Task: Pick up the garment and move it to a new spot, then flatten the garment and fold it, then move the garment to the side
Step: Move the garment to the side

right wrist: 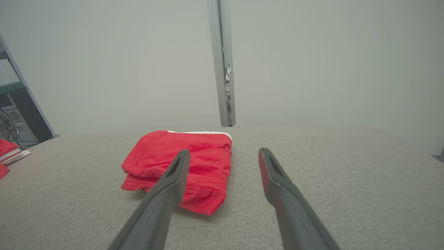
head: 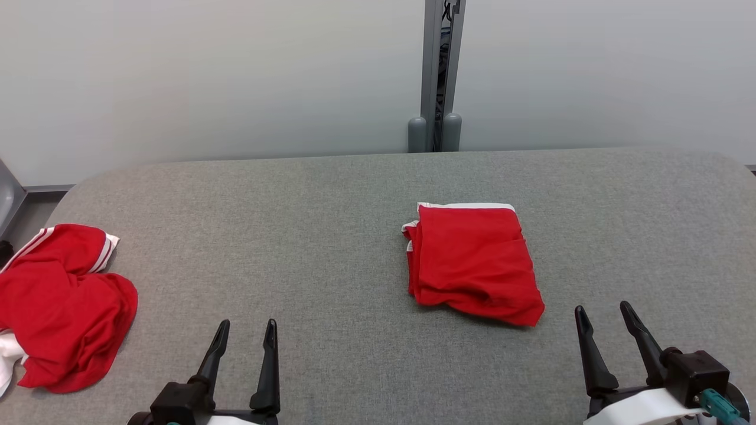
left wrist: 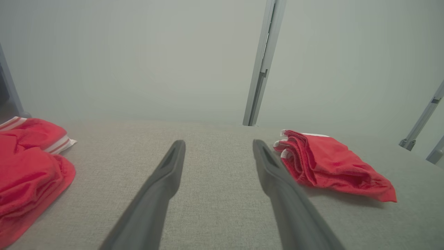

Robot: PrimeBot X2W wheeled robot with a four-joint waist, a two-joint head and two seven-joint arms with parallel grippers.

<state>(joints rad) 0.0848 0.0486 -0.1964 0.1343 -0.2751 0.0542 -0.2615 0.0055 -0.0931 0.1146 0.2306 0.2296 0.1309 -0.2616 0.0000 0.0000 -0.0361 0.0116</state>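
Since neither gripper carries anything, both sit parked at the near edge of the grey fabric-covered table (head: 331,195). The left gripper (head: 248,324) is near-left and the right gripper (head: 602,308) near-right, fingers pointing away over the cloth surface. Jaws on both stand wide apart with nothing between them. The wrist views show bare table between the left fingers and part of the folded red garment beyond the right ones. Judgement: a rest pose between steps, not an approach.

Near-left, at the table's edge, lies a crumpled red garment (head: 65,307) with white stripes at one hem and some white cloth under it. It is well apart from either gripper. It reads as a heap waiting its turn, kept off the working area.

Farther in and right of centre lies the folded red garment (head: 472,262), flat on the table. It is closer to the right gripper than to the left but touches neither. Judgement: the fold is done and only the move aside may remain. I cannot tell whether this spot already counts as "the side".

Look of the folded piece:
- It forms a roughly rectangular packet, several layers thick.
- White trim runs along the far edge, and stacked hems show at the far-left corner.
- The near edge is uneven, the near-right corner sags outward, and soft wrinkles cross the top.

Beyond the far edge stand a metal post (head: 440,71) and a plain pale wall (head: 207,77).
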